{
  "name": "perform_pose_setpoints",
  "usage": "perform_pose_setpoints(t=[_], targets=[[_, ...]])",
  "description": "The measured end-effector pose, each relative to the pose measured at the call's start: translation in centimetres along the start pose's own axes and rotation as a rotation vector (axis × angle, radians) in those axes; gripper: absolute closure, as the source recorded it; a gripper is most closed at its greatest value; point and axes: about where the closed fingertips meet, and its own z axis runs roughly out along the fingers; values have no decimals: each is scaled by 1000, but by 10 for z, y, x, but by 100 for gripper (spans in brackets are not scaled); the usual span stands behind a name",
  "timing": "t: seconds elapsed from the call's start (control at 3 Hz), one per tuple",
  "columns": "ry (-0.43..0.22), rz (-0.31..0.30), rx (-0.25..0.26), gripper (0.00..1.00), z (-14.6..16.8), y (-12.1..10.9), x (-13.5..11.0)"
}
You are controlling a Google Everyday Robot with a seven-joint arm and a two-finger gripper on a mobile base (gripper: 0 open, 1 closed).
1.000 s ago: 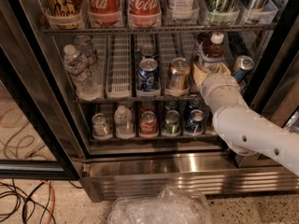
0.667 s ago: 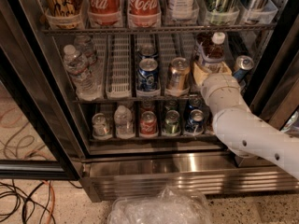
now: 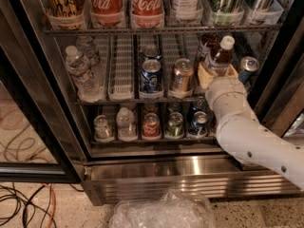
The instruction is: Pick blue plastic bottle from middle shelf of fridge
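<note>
The fridge [image 3: 166, 175] stands open. On the right of its middle shelf [image 3: 121, 72] is the blue plastic bottle [image 3: 219, 56], with a white cap and an amber-brown neck, leaning slightly right. Its label is partly hidden behind my gripper [image 3: 217, 74]. The tan fingers [image 3: 203, 75] sit on either side of the bottle's lower body and are shut on it. My white arm [image 3: 251, 137] reaches in from the lower right.
Clear water bottles [image 3: 81, 70] stand at the left of the middle shelf. A blue can [image 3: 151, 76], a gold can [image 3: 181, 75] and another can [image 3: 248, 66] stand close to the bottle. Cola cans [image 3: 107, 4] above, cans [image 3: 151, 125] below. Plastic bag [image 3: 161, 213] and cables [image 3: 28, 203] on the floor.
The gripper and the bottle have shifted slightly right and down together, and the bottle leans a little more.
</note>
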Motion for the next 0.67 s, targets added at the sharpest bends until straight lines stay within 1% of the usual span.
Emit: perform_pose_setpoints(t=[0.67], targets=[[-9,3,-10,100,-7,1,-9]])
